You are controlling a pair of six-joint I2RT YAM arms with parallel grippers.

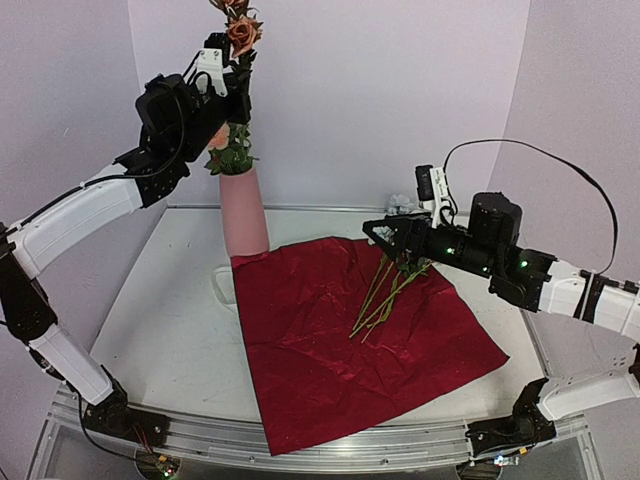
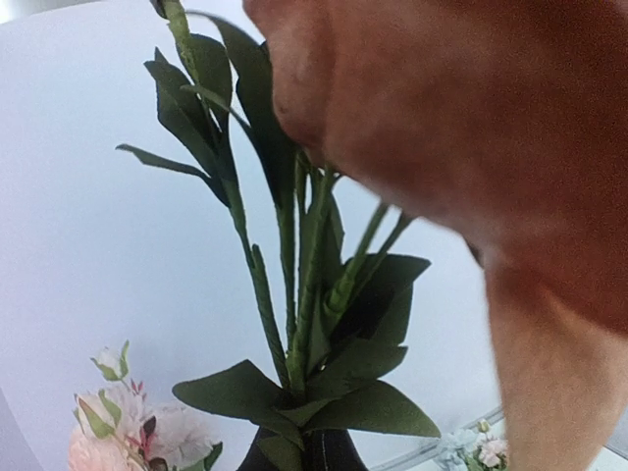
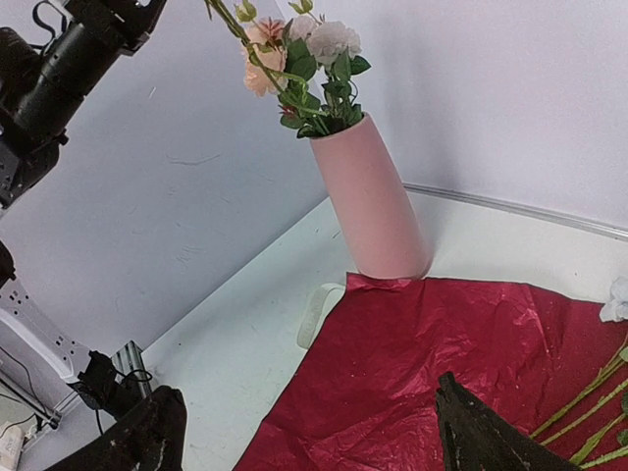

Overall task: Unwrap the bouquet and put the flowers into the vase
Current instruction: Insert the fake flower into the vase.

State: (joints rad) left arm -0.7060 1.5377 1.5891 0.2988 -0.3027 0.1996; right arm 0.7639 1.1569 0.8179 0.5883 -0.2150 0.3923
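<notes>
The salmon-pink vase [image 1: 243,205] stands at the back left with several flowers [image 3: 304,59] in it. High above it my left gripper [image 1: 238,78] is shut on green stems [image 2: 294,294] of more flowers; a peach rose [image 1: 243,33] tops them. In the left wrist view a blurred bloom [image 2: 471,118] fills the right side. The bouquet's dark red wrapping paper [image 1: 350,340] lies spread flat. Several loose stems [image 1: 385,295] lie on it. My right gripper [image 1: 392,240] hangs open just above their upper ends, and its fingers [image 3: 481,437] hold nothing.
A cream ribbon [image 1: 225,285] lies on the white table [image 1: 160,320] beside the paper's left edge, near the vase's foot. Pale blooms [image 1: 403,207] show behind the right gripper. Lilac walls close in the back and sides.
</notes>
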